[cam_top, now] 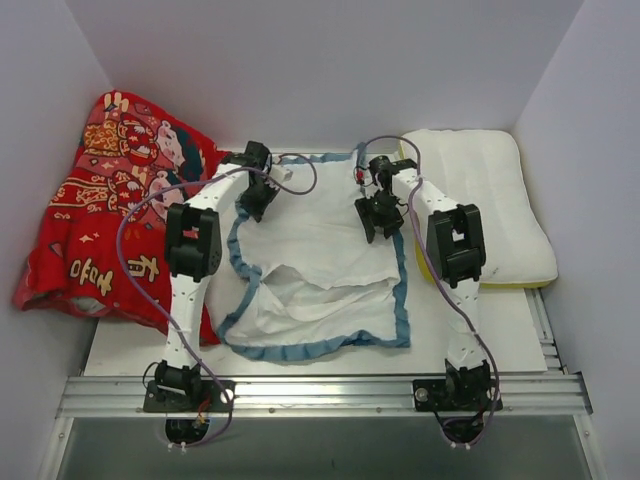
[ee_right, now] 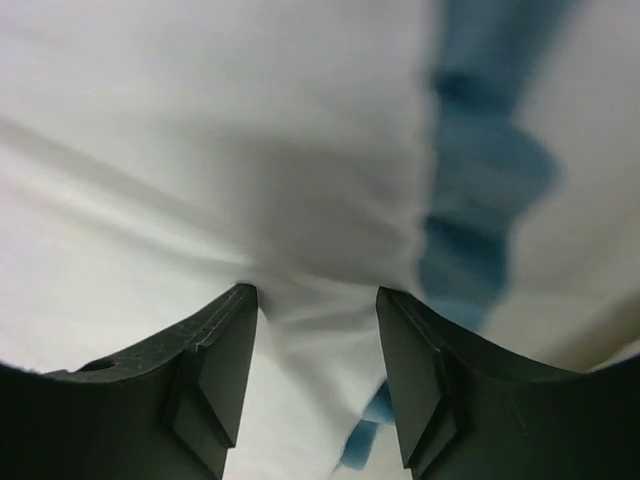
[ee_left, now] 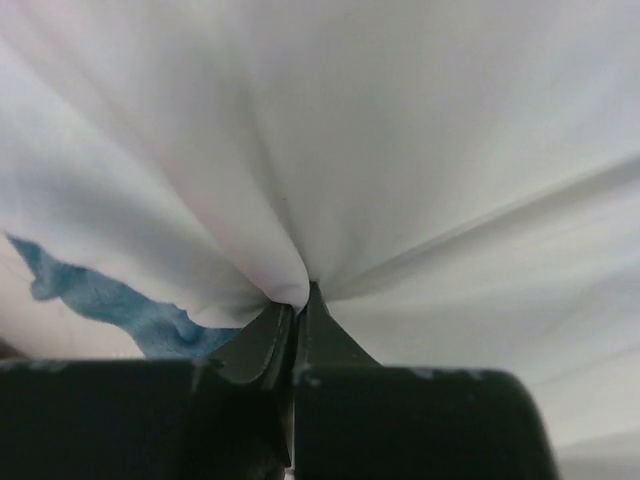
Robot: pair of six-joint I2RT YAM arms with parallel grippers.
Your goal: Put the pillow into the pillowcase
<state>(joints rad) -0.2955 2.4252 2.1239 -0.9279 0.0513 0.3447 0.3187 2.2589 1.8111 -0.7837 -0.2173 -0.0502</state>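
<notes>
The pillowcase (cam_top: 320,250) lies spread in the middle of the table, white side up, with blue ruffled trim (cam_top: 402,300) round its edge. The white pillow (cam_top: 490,200), with yellow piping, lies at the back right, beside the pillowcase's right edge. My left gripper (cam_top: 252,205) is at the pillowcase's far left part; in the left wrist view it (ee_left: 300,295) is shut on a pinched fold of the white fabric (ee_left: 400,150). My right gripper (cam_top: 372,228) presses on the far right part; its jaws (ee_right: 317,295) stand apart with white fabric (ee_right: 200,150) bunched between them, next to the blue trim (ee_right: 480,180).
A red cloth with cartoon figures (cam_top: 110,210) is heaped at the left, against the left wall. A metal rail (cam_top: 320,392) runs along the near edge at the arm bases. White walls close in the left, back and right sides.
</notes>
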